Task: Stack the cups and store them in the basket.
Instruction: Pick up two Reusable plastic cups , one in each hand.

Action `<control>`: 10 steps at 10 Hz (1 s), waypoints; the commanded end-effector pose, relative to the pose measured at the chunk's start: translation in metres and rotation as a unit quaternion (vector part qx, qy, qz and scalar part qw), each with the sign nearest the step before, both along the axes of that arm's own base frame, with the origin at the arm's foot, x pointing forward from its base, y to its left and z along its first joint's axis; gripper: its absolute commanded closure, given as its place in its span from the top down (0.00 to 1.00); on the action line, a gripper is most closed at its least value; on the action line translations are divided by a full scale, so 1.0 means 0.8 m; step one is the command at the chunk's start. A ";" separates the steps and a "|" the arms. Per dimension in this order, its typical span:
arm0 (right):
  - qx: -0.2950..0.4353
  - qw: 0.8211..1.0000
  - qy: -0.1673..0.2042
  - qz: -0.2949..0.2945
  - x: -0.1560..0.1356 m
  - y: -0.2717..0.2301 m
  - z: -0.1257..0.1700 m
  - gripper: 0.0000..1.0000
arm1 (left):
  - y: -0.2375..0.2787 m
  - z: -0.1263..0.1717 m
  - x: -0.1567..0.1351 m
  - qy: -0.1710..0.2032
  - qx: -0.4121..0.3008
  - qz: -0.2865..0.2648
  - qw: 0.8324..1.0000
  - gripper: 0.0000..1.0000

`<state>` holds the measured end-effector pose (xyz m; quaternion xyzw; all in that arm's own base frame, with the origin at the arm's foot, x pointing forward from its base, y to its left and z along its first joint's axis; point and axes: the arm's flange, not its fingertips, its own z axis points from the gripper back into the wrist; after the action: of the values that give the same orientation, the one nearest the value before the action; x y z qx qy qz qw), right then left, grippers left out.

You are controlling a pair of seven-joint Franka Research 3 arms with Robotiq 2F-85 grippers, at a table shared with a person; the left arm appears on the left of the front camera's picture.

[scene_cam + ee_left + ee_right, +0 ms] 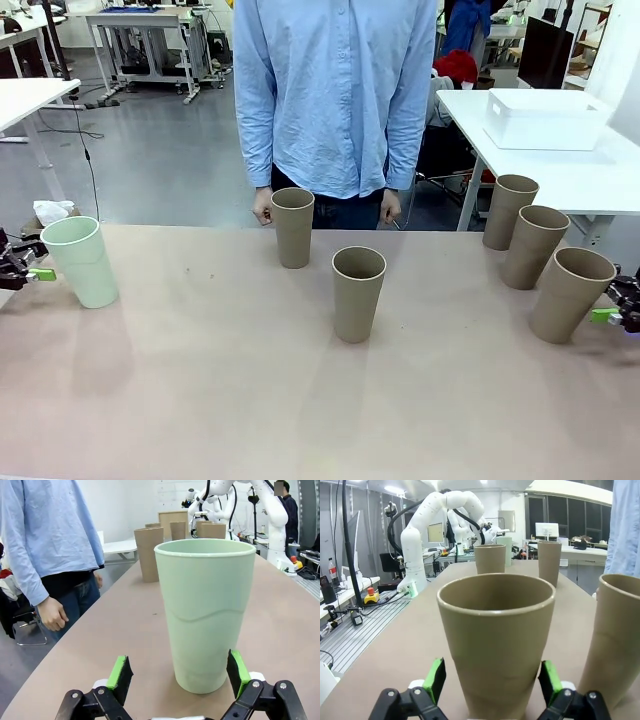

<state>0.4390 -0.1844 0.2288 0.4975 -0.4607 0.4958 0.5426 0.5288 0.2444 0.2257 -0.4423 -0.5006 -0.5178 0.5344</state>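
Observation:
A mint green cup (82, 262) stands upright at the table's left, and my left gripper (22, 270) is open just left of it. In the left wrist view the green cup (205, 615) stands between the spread green pads (120, 672), with a wide gap on the left only. Several tan-brown cups stand upright: two in the middle (292, 227) (358, 293) and three in a row at the right (509, 211) (533, 246) (570, 294). My right gripper (620, 313) is open just right of the nearest right cup (495, 640). The white basket (545, 118) sits on a separate table at far right.
A person in a light blue shirt stands at the far edge, hands (262, 208) hanging at table height behind the middle cup. Another brown cup (615, 645) stands close beside the one in front of my right fingers. The front half of the table (200, 400) is bare.

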 end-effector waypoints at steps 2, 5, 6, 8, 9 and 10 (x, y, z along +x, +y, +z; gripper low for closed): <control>0.002 1.000 0.017 0.016 0.008 0.000 -0.006 1.00 | -0.008 -0.005 -0.002 0.000 -0.023 -0.024 0.999 1.00; 0.012 0.999 0.025 0.017 0.014 0.002 -0.017 1.00 | -0.016 -0.008 0.001 0.006 -0.030 -0.029 0.999 1.00; 0.013 0.999 0.027 0.018 0.015 0.003 -0.018 1.00 | -0.018 -0.008 0.000 0.008 -0.030 -0.034 0.999 1.00; 0.014 0.999 0.029 0.018 0.014 0.005 -0.020 1.00 | -0.024 -0.006 -0.004 0.008 -0.042 -0.044 0.998 1.00; 0.014 0.999 0.029 0.018 0.013 0.005 -0.019 1.00 | -0.027 -0.005 -0.007 0.010 -0.046 -0.045 0.998 1.00; 0.012 0.999 0.030 0.018 0.012 0.006 -0.018 1.00 | -0.031 -0.005 -0.009 0.012 -0.044 -0.046 0.998 1.00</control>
<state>0.4441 -0.1805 0.2082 0.5176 -0.4492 0.4896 0.5390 0.5249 0.2241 0.2191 -0.4896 -0.5006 -0.5096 0.5000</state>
